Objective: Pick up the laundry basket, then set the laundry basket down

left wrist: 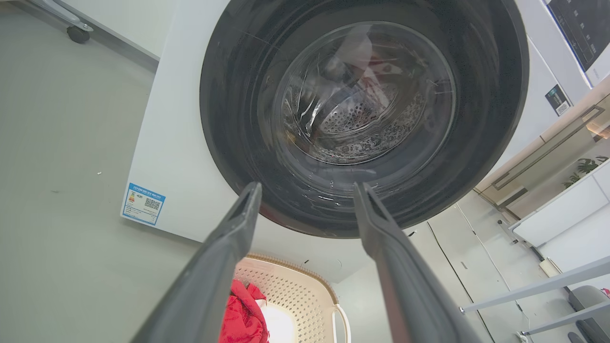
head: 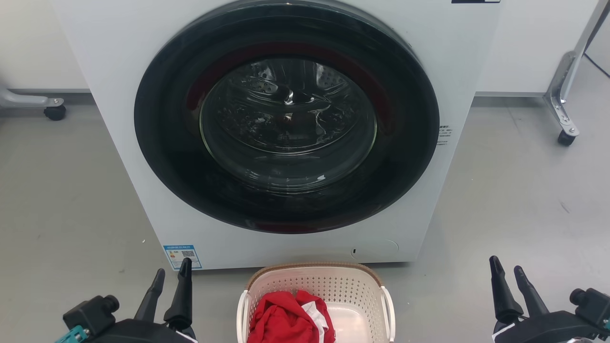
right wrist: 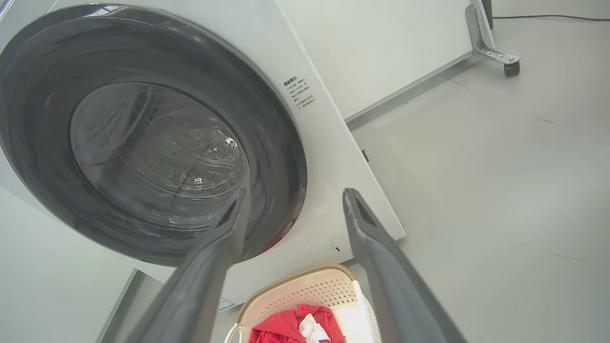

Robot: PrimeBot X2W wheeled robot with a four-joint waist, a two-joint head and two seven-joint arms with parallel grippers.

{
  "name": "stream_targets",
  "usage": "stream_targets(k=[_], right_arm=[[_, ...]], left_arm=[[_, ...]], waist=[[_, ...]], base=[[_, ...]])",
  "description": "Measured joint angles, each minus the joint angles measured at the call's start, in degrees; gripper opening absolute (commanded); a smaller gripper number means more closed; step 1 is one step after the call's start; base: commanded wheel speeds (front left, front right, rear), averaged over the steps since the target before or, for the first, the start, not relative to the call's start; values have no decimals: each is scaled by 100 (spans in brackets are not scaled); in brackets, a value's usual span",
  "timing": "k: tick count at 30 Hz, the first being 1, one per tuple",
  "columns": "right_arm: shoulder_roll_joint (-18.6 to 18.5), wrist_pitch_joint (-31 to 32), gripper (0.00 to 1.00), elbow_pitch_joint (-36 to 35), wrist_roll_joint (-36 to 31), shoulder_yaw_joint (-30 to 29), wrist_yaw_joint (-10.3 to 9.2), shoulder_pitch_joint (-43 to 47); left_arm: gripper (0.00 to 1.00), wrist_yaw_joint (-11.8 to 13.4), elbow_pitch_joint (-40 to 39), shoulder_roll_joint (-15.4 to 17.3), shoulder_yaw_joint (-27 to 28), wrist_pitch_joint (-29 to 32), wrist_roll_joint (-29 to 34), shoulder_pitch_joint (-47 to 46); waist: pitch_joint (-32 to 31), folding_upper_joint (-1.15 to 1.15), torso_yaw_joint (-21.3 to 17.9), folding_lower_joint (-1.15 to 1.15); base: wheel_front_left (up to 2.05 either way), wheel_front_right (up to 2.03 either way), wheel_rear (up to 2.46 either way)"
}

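The laundry basket [head: 355,290] stands on the grey floor just in front of the washing machine, low in the head view's middle. It is cream with perforated walls, a brown rim and white side handles, and holds red and white cloth [head: 286,317]. My left gripper [head: 171,271] is open to the basket's left, apart from it. Well off to the basket's right, my right gripper [head: 506,269] is open too. Nothing lies between either pair of fingers. The basket [left wrist: 290,293] appears between the left fingers and the basket [right wrist: 314,293] between the right fingers, both far below.
A white front-loading washing machine [head: 119,57] with a shut round dark door [head: 288,119] fills the space ahead. Wheeled frame legs stand at the far left [head: 55,112] and far right [head: 567,136]. Bare grey floor lies on both sides of the basket.
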Motion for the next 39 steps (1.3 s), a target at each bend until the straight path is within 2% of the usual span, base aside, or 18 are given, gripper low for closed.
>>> stream_targets(k=[28, 34, 39], right_arm=[[-355, -595, 100, 282, -2092, 712, -389, -194], [-389, -713, 100, 350, -2490, 818, -499, -194], [-402, -713, 100, 416, -2519, 791, -526, -193]], left_arm=[[100, 549, -64, 258, -731, -587, 2154, 3], [100, 643, -21, 286, -860, -708, 2538, 3], [100, 654, 52, 279, -866, -708, 2574, 5]], waist=[[7, 0, 30, 0], [2, 0, 46, 0], [1, 0, 52, 0]], base=[[0, 0, 0], [0, 0, 0], [0, 0, 0]])
